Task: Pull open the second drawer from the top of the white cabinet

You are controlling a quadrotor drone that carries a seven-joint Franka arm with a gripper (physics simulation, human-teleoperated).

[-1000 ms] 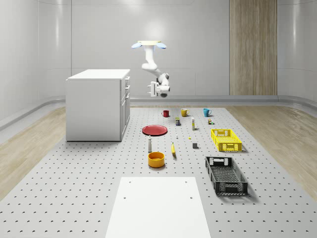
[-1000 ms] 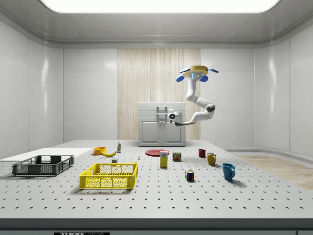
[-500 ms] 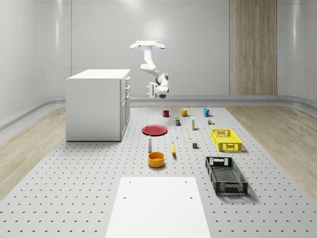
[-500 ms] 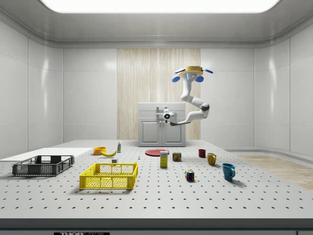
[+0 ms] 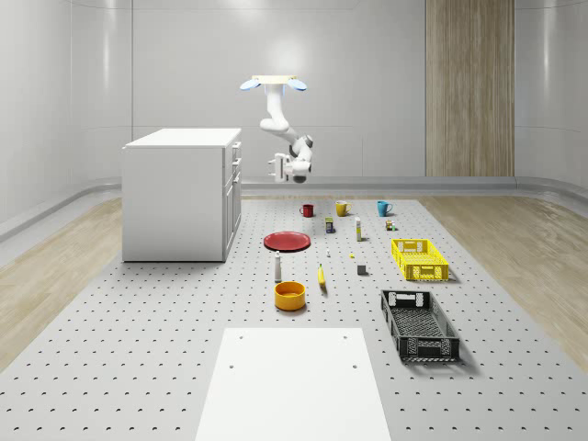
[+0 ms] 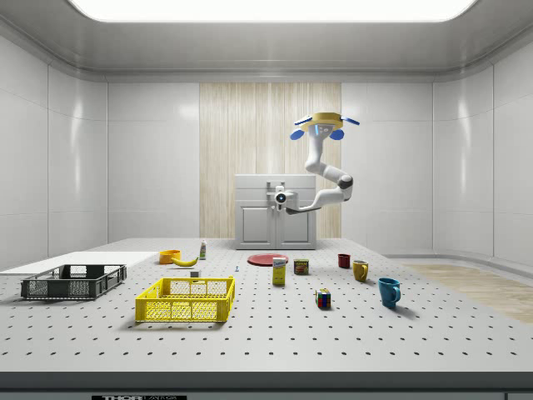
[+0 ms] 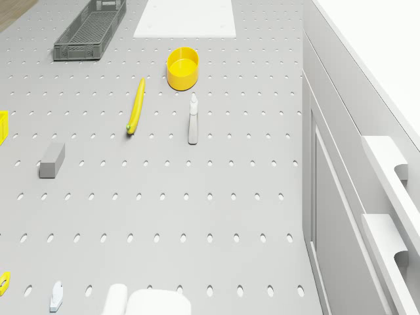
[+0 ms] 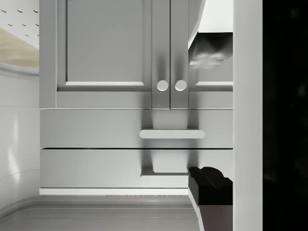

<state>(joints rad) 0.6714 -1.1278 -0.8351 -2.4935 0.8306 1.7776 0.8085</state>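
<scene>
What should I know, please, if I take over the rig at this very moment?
Tool: open, holding nothing, level with the drawers and facing the white cabinet, with a clear gap to its front.
Drone: hovers beside the cabinet's front, higher than its top.
Second drawer: shut, flush with the top drawer; its handle is untouched.
Done: approach and rough alignment.
Left: close the gap, shut the fingers on the handle, pull the drawer out.
</scene>
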